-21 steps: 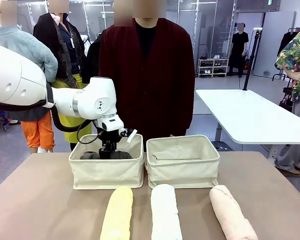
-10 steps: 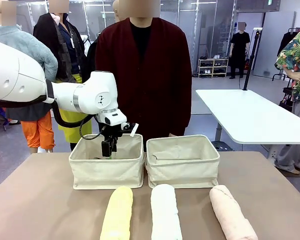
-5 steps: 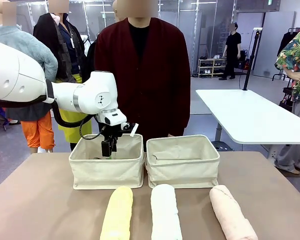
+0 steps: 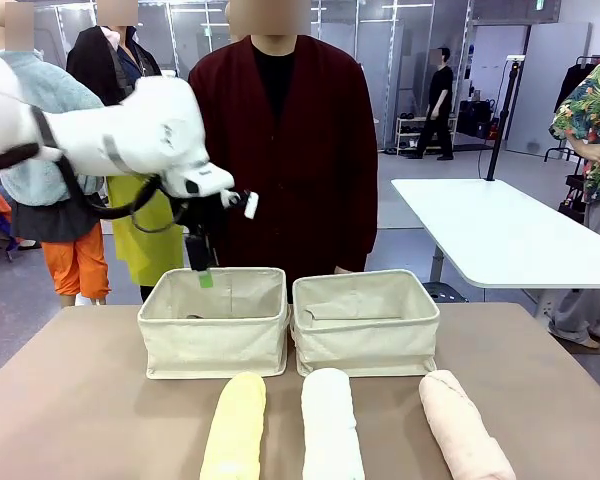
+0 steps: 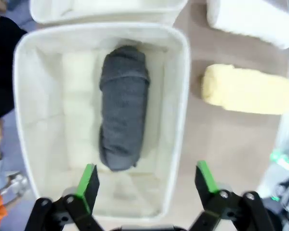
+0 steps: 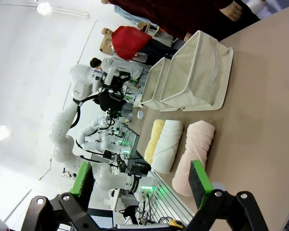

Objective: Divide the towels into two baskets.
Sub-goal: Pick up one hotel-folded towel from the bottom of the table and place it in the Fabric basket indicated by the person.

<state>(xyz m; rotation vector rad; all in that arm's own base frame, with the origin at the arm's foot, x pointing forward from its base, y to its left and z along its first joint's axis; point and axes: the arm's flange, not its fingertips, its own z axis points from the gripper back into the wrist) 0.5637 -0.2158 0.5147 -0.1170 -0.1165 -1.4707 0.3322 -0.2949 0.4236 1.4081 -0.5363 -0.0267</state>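
Overhead, the left gripper (image 4: 202, 272) hangs with jaws apart and empty above the table's far-edge left basket (image 4: 212, 348), clear of the dark grey towel (image 5: 124, 106) lying inside.

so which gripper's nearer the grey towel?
Left. The left gripper hangs open right above the grey towel in its basket; the right gripper sits far off, beyond the pink towel.

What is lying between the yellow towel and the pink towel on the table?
The white towel, touching neither the yellow towel nor the pink towel; the front view shows it.
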